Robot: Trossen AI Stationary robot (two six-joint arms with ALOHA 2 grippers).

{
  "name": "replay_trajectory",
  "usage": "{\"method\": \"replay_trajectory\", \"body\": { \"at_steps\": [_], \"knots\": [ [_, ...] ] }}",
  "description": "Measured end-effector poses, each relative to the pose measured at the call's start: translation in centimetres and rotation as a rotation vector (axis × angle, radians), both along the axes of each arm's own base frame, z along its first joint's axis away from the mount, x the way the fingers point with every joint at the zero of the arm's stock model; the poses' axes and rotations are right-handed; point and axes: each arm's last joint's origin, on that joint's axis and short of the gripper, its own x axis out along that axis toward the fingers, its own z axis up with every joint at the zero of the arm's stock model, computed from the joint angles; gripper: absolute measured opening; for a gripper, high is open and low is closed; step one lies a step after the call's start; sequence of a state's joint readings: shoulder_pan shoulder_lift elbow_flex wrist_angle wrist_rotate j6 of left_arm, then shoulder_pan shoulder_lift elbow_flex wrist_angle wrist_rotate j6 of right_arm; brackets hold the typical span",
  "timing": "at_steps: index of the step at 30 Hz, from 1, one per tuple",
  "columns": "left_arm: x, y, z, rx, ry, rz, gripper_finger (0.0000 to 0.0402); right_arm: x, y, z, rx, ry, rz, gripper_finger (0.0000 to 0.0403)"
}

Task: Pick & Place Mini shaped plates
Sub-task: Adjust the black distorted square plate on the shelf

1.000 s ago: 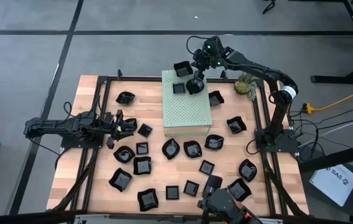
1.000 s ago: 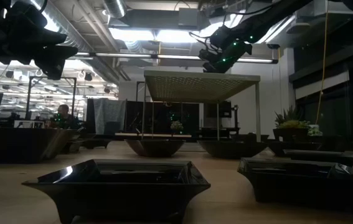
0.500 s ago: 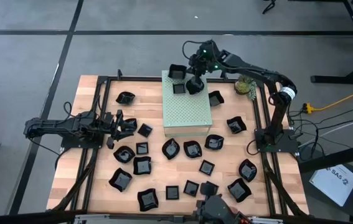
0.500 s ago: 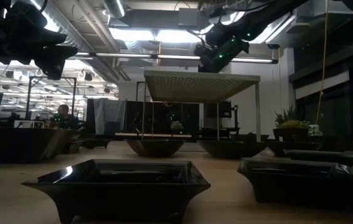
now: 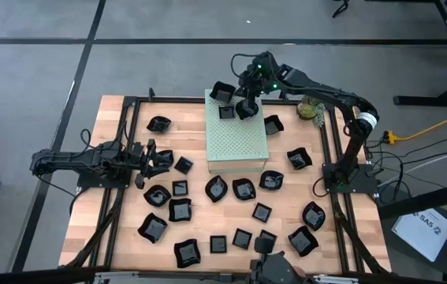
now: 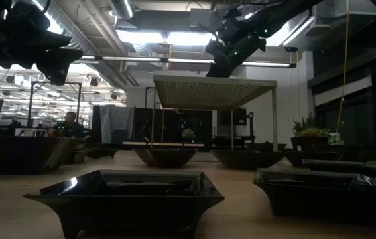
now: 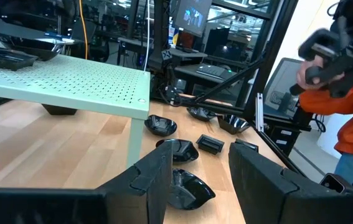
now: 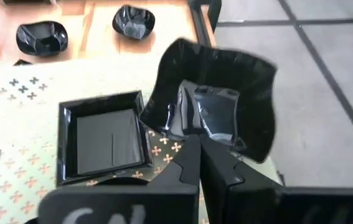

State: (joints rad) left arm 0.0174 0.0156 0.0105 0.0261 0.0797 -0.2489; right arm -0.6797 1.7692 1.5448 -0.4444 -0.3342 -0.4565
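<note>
The desk (image 5: 121, 229) has a pale wood top with visible grain and a smooth, matt finish. The small dishes (image 5: 180, 210) are glossy black, apparently plastic, and reflect light. The perforated box (image 5: 237, 146) is pale green with a matt surface. The frame (image 5: 128, 106) around the desk is black and matt. The fingers (image 8: 216, 163) are dark, matt plastic.

A light wooden table (image 5: 121, 229) edged by a dark metal frame (image 5: 125, 101) carries a pale green perforated box (image 5: 237, 146) at its centre rear. Small glossy black plates (image 5: 180, 210) lie scattered over the boards in front of the box and on both sides of it, square and wavy-rimmed alike. A small spiky plant (image 5: 311, 107) sits near the far right corner, apparently on the tabletop.
</note>
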Motion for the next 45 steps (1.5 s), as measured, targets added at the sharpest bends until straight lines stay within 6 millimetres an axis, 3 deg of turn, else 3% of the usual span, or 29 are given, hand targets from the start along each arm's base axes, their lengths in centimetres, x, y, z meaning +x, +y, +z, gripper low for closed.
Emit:
{"method": "replay_trajectory", "body": {
  "at_steps": [4,8,20,31,45],
  "knots": [
    [0.0,0.0,0.0,0.000,0.000,0.000,0.0152,-0.7,-0.7,1.4,-0.108,-0.036,-0.073,0.0004],
    [0.0,0.0,0.0,0.000,0.000,0.000,0.0152,-0.7,-1.9,1.5,-0.168,-0.070,-0.135,0.0005],
    [0.0,0.0,0.0,0.000,0.000,0.000,0.0152,0.3,-3.4,-1.6,-0.113,-0.013,-0.176,0.0005],
    [0.0,0.0,0.0,0.000,0.000,0.000,0.0152,0.3,-3.1,-2.3,-0.040,0.001,-0.116,0.0005],
    [0.0,0.0,0.0,0.000,0.000,0.000,0.0152,0.9,-1.3,-2.3,0.015,0.027,-0.016,0.0005]
  ]
}}
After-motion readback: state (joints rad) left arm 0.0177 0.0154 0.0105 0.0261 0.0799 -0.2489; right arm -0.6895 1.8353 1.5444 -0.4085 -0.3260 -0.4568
